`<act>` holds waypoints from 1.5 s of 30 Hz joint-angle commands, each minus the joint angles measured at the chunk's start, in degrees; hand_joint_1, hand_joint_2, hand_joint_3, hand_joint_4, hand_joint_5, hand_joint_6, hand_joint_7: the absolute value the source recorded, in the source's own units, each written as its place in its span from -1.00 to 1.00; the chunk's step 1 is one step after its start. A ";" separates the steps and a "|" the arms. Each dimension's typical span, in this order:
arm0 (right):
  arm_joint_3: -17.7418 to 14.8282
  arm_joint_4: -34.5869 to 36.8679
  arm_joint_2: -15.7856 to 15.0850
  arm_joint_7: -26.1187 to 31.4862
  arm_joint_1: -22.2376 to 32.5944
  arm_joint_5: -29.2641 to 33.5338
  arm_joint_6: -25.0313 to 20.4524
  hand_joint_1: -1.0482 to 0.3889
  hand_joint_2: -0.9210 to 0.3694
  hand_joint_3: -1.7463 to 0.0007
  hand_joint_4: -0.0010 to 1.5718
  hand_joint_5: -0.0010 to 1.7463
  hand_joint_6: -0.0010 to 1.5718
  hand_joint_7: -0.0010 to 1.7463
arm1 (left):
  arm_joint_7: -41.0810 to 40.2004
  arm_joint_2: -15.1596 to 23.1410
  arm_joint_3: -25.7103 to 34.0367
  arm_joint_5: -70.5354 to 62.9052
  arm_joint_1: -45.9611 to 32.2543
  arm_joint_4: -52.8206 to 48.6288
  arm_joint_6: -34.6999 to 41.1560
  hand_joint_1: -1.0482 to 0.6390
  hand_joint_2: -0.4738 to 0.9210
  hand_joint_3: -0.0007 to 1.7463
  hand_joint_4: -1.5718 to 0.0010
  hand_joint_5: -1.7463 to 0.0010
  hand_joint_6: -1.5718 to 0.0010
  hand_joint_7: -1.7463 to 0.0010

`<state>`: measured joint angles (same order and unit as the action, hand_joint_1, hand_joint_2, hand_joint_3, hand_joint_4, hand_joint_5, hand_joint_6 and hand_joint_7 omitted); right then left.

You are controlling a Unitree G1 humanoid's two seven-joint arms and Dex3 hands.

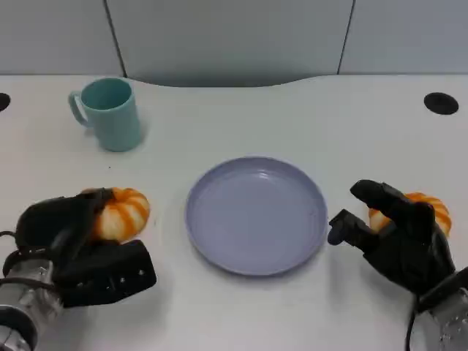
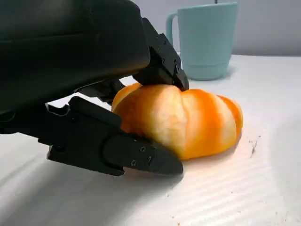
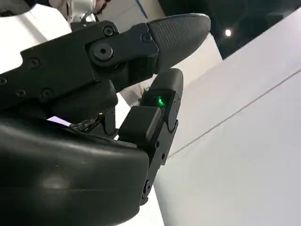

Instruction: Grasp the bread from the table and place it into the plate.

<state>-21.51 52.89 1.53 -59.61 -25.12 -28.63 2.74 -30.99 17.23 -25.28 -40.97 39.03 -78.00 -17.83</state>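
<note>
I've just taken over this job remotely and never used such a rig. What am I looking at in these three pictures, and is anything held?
This is a humanoid robot at a white table. The wide picture comes from its head, looking down. The other two come from cameras at each wrist. A purple plate sits in the middle, a teal mug at the back. The left hand has its fingers around an orange-striped bread roll that rests on the table, seen close in the left wrist picture. The right hand has its fingers spread in front of a second roll; whether it touches it is unclear.
</note>
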 commanded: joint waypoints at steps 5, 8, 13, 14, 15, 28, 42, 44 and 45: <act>0.04 0.91 -1.08 -0.29 -0.88 -0.52 0.25 -0.19 -1.00 0.93 -0.04 0.44 0.41 -0.85 | -1.43 1.82 0.06 0.58 1.26 -0.26 -3.51 -0.01 1.00 -0.97 -0.10 0.33 -0.30 0.73; 0.35 0.72 -0.96 0.78 -1.08 -0.05 0.70 -0.21 -1.00 0.93 -0.03 0.45 0.43 -0.85 | -2.97 2.11 0.56 1.02 2.49 0.06 -5.73 -0.01 0.98 -0.99 -0.12 0.32 -0.31 0.73; 0.18 1.26 -0.89 -0.57 -1.49 -0.71 0.79 -0.19 -1.00 0.90 -0.09 0.50 0.41 -0.86 | -3.22 2.01 2.15 2.59 5.22 0.64 -9.21 0.00 0.98 -0.99 -0.09 0.28 -0.29 0.74; 0.06 1.75 -0.96 -1.04 -1.75 -0.78 1.04 -0.18 -1.00 0.89 -0.09 0.50 0.41 -0.87 | -3.81 1.94 2.31 2.77 5.60 0.80 -9.65 0.00 0.99 -0.99 -0.08 0.27 -0.29 0.74; -0.02 2.10 -1.01 -1.36 -1.93 -0.80 1.24 -0.18 -1.00 0.89 -0.09 0.49 0.40 -0.87 | -4.24 1.90 2.36 2.85 5.81 0.88 -9.90 -0.01 1.00 -0.99 -0.07 0.25 -0.28 0.74; -0.13 3.81 -0.93 -1.14 -3.64 -0.71 1.47 -0.19 -1.00 0.90 -0.12 0.53 0.41 -0.87 | -9.99 0.11 1.82 2.32 11.06 2.93 -17.53 -0.02 0.99 -0.99 -0.11 0.27 -0.28 0.75; 0.73 3.06 0.02 1.33 -3.67 0.44 4.09 -0.23 -1.00 0.92 -0.04 0.48 0.43 -0.88 | -9.63 -10.83 -3.45 -0.29 12.50 3.16 -21.30 -0.01 0.97 -0.99 -0.16 0.49 -0.33 0.86; 0.89 2.36 0.30 1.64 -3.43 0.27 3.83 -0.25 -1.00 0.90 -0.02 0.45 0.43 -0.88 | -9.74 -12.10 -4.38 -0.89 12.15 3.04 -21.86 0.02 0.95 -1.00 -0.18 0.51 -0.34 0.86; 0.89 2.21 0.43 1.53 -3.38 0.13 3.92 -0.25 -1.00 0.89 -0.01 0.45 0.42 -0.89 | -9.62 -12.40 -4.58 -0.86 11.99 2.96 -22.15 0.02 0.95 -1.00 -0.19 0.51 -0.35 0.87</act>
<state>-20.78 56.38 2.03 -58.40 -28.51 -28.25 6.23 -40.76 5.26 -29.06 -41.18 50.43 -75.09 -38.76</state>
